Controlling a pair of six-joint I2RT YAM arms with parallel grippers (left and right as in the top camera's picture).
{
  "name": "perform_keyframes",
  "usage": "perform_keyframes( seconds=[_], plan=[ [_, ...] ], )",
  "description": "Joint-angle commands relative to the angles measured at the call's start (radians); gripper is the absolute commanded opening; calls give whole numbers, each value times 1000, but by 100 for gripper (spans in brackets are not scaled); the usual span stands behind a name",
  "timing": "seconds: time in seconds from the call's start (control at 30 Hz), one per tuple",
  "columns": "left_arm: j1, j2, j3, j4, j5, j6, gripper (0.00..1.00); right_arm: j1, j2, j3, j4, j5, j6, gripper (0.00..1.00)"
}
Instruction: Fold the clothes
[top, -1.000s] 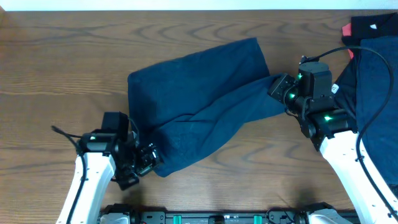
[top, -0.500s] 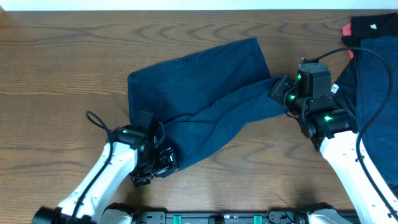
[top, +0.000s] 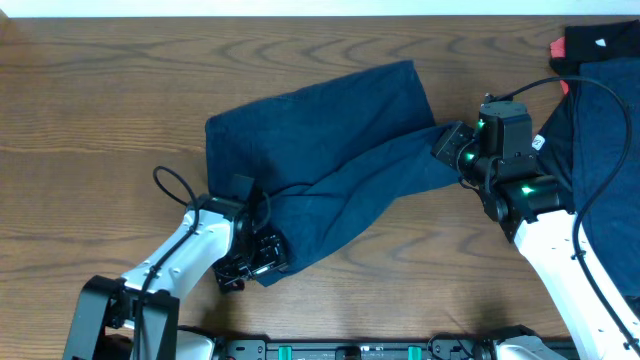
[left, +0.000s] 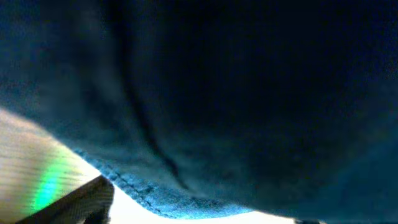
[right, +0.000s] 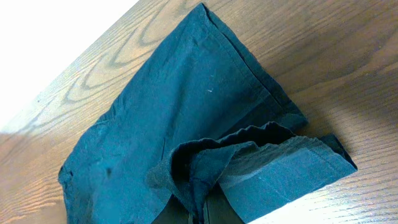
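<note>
From overhead I see the trousers (top: 320, 180) lying across the middle of the table (top: 100, 90), the broad part toward the far side and one leg running from the near left up to the right. My left fingers (top: 268, 252) sit at the garment's near-left end, where cloth lies over that wrist camera, and my right fingers (top: 447, 142) meet its right end with cloth bunched between them. More clothes (top: 600, 110) lie heaped at the table's right edge, partly beneath my right arm (top: 560, 240).
</note>
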Motion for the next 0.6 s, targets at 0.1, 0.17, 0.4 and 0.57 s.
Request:
perform_keyframes(
  seconds=[0.1,0.17,0.4,0.57],
  plan=[
    [-3,10,-6,-1,-19,-3,78,5,1,14,2,25,-18,2],
    [-4,10,-7,12,-19,-3,76,5,1,14,2,24,-18,2],
    [-4,10,-32,54,-11,-3,37,5,1,14,2,25,-18,2],
    [-4,10,-52,75,34,5,22,5,1,14,5,33,-18,1]
  ],
)
